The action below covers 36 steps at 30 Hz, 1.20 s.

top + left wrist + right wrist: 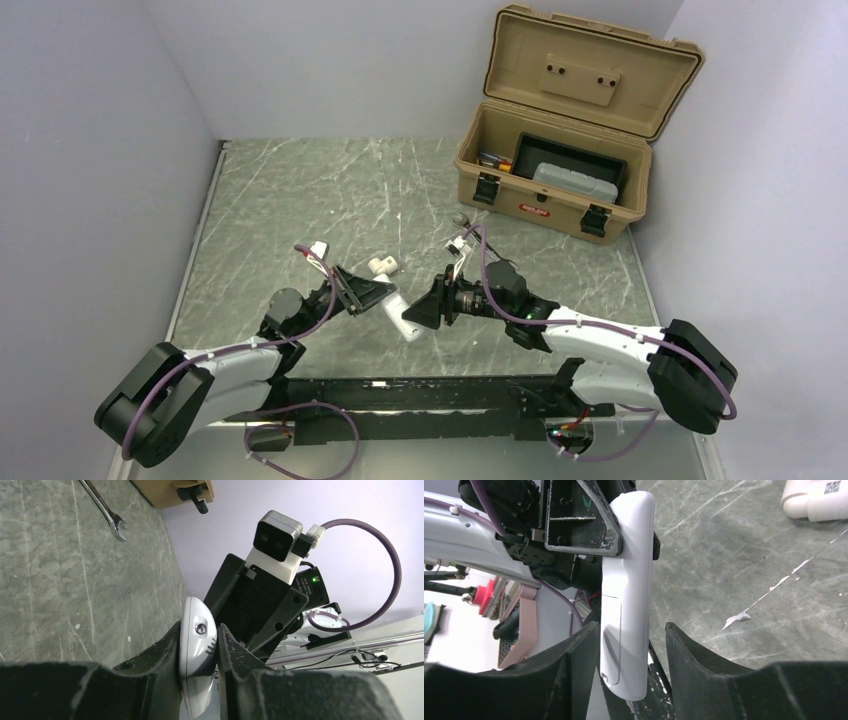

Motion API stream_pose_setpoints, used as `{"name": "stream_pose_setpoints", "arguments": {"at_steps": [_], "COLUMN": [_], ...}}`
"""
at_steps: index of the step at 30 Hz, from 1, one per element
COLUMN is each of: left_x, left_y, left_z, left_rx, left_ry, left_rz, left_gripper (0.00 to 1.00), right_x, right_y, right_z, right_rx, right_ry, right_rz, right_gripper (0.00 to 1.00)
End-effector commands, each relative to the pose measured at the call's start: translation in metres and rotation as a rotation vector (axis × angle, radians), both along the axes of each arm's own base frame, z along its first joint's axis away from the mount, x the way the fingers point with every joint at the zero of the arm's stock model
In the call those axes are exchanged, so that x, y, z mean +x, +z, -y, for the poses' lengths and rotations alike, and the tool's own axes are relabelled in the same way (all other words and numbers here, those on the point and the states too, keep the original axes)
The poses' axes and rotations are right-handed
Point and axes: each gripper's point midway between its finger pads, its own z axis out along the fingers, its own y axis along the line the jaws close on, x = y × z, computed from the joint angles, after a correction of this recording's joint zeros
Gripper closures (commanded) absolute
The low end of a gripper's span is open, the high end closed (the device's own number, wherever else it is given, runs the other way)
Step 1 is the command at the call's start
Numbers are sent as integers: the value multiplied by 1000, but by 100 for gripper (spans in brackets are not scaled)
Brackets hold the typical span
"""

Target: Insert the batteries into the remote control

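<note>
The white remote control (402, 320) hangs above the table between the two arms, with my left gripper (372, 296) shut on its upper half. In the left wrist view the fingers pinch its rounded top end (197, 630). Its lower end, back side with the battery cover (612, 630), reaches down between the jaws of my right gripper (632, 626). Those jaws stand open on either side of it; the left one is close against it and a gap shows at the right one. The batteries are out of view.
A white pipe fitting (383, 266) lies on the table just beyond the grippers. A silver wrench (105, 510) lies farther back. An open tan toolbox (480, 170) with a black tray stands at the back right.
</note>
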Motion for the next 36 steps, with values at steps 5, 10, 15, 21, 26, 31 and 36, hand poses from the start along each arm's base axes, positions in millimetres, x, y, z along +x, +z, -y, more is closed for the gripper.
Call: {"name": "stream_pose_setpoints", "arguments": {"at_steps": [5,10,15,21,26,31,36], "left_x": [-2,-2,-2,-2,-2,-1,-1], "left_y": [23,26,30,30,32,33,33], "left_z": [3,3,2,2,2,2,1], "left_rx": [-37,-43,-46,-35,-33,-36,-35], "left_ry": [-19,-17,-14,-12,-10,-10,-7], "left_rz": [80,85,96,102,107,108,110], "left_gripper": [100,100,100,100,100,100,100], "right_x": [8,1,-10,-18,-19,-20,-21], "right_y": [33,30,20,13,12,10,7], "right_z": [-4,-3,-2,0,0,-5,-8], "right_rx": [68,67,60,44,49,50,45], "right_ry": [-16,17,64,97,104,128,143], "right_rz": [79,61,26,4,-1,-11,-20], "right_gripper": [34,33,35,34,36,39,44]}}
